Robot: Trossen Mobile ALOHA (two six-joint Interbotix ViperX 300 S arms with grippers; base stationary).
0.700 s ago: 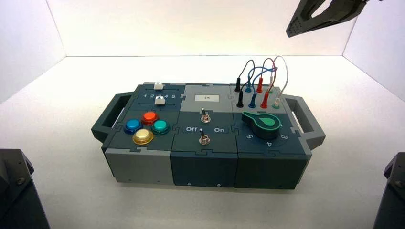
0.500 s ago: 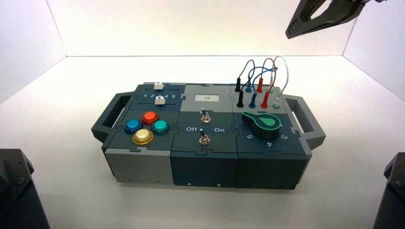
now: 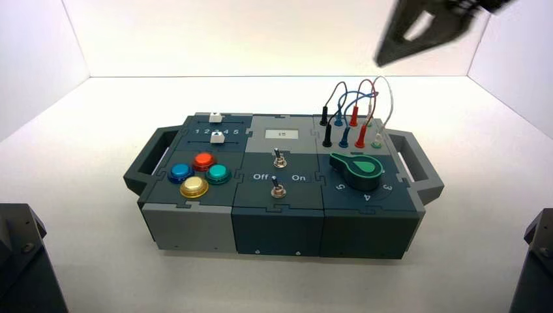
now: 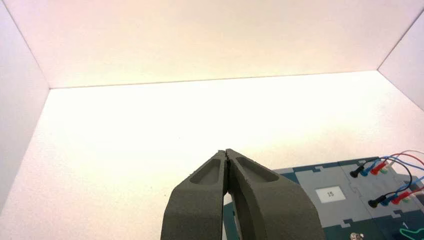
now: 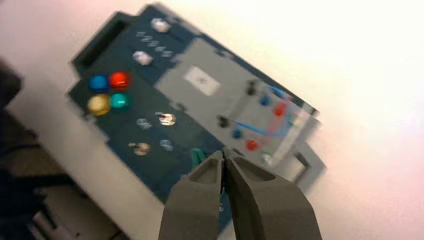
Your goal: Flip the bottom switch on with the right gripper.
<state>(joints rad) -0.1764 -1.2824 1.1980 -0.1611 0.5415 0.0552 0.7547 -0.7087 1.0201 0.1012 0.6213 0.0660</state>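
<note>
Right gripper (image 3: 385, 60), a large black unit with two long tapered dark grey fingers: airborne at the 1 o'clock corner of the high view, above and beyond the wire end of the box, touching nothing. Its wrist view shows the fingertips pressed together, nothing between them (image 5: 223, 155).

Bottom switch (image 3: 278, 190), a tiny metal toggle in a shiny silver collar: seated in the dark teal centre panel of the grey-and-teal control box (image 3: 274, 228), at 6 o'clock from the matching upper toggle (image 3: 278, 157), just below the white "Off" and "On" lettering. Lever position cannot be told; the right wrist view renders it as a bright spot (image 5: 141, 148). Well apart from the right gripper.

Left gripper (image 4: 227, 154), black with dark grey fingers: pincer closed tip to tip, empty, held off the box's far left side.
</note>
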